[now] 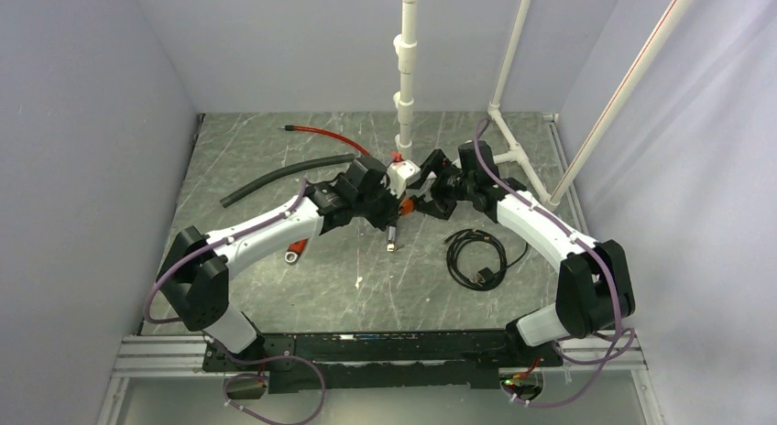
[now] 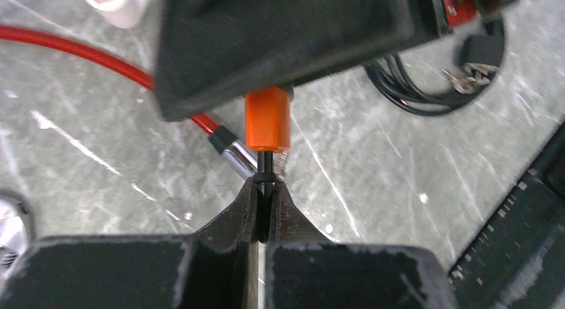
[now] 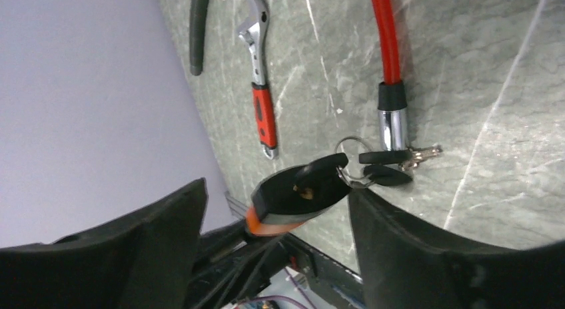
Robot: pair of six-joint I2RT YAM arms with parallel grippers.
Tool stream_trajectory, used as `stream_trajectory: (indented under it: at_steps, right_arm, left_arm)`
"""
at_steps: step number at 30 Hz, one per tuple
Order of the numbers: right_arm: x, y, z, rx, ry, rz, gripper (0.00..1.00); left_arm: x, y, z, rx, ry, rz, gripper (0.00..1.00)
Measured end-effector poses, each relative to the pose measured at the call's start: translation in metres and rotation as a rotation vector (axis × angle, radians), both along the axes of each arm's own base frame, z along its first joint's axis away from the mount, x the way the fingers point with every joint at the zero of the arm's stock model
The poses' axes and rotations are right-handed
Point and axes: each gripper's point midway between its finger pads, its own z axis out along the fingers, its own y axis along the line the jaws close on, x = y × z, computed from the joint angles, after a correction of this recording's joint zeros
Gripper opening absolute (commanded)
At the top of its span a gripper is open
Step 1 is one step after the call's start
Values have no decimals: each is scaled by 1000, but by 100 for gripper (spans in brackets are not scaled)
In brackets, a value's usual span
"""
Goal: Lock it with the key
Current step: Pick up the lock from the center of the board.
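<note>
Left gripper (image 2: 265, 192) is pinched shut on the thin black end of the orange lock (image 2: 267, 119). Right gripper (image 3: 273, 202) stands spread either side of the lock. A change of grip is in hand: next, close the right gripper on the lock and let go with the left.

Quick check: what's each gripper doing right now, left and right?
Left gripper: closed on the thin black end of the orange lock.
Right gripper: open, fingers wide apart, gripping nothing.
</note>
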Motion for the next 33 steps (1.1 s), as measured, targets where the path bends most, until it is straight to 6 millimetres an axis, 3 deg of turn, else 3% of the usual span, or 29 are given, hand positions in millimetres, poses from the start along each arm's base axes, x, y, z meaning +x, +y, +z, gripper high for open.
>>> stream_trajectory:
  at_steps: [5,8,13,16,26,33]
  right_arm:
    - [3,-12,16,36,-88,62,100]
    - [-4,-21,35,49,-202,135,100]
    - [-36,-23,75,39,-493,354,100]
    - [-54,-24,92,6,-674,477,100]
    - [-109,-25,104,-69,-1106,917,100]
    - [-141,-3,105,-83,-1278,1152,100]
  left_arm:
    - [-17,6,-1,-39,114,-95,0]
    - [-24,20,10,-79,157,-148,0]
    - [-33,44,39,-134,151,-270,0]
    - [-43,49,56,-151,129,-374,0]
    - [-90,58,79,-168,114,-648,0]
    - [-100,59,96,-185,84,-725,0]
